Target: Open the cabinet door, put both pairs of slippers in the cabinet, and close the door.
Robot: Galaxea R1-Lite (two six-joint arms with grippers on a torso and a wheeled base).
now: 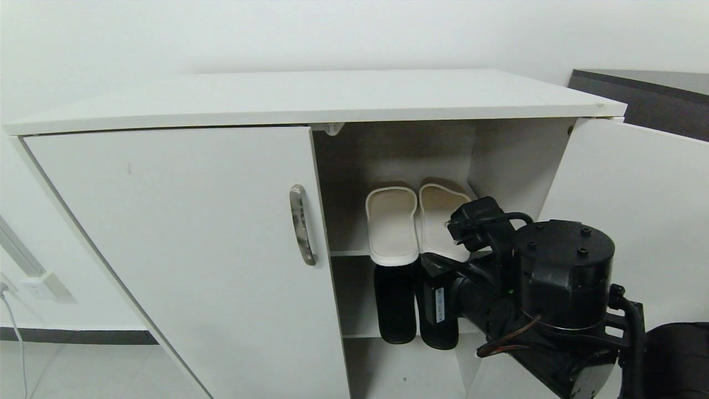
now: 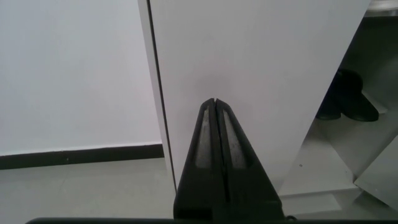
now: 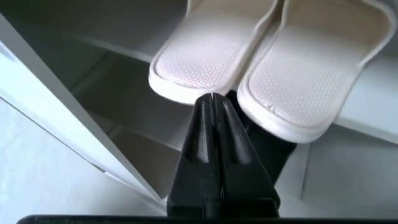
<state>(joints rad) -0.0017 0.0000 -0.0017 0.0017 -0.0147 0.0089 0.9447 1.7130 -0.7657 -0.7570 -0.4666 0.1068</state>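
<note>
- Right gripper point(image 3: 211, 99), two slim black fingers pressed flat together with nothing between them, points at the rounded ends of the white slippers point(image 3: 249, 56) from just in front of the open compartment.
- Left gripper point(image 2: 214, 102), likewise clenched and empty, faces the smooth, flat face of the closed left door point(image 2: 249, 56), near it.
- White slippers point(image 1: 415, 224) lie side by side on the upper shelf point(image 1: 349, 253) of the cabinet point(image 1: 310, 97). Their footbeds are finely pebbled inside a raised, smooth rim, and their ends jut slightly past the shelf's front edge.
- Black slippers point(image 1: 395, 305), matte and rounded, sit as a pair on the shelf below, directly beneath the white ones, also poking past the edge.
- Cabinet panels are plain white board under a flat slab top, and the interior falls into shadow.
- Left door carries a curved, brushed-metal handle point(image 1: 302, 224) mounted upright near its inner edge.
- Right door point(image 1: 637, 194) stands swung wide open, leaving both shelves exposed.
</note>
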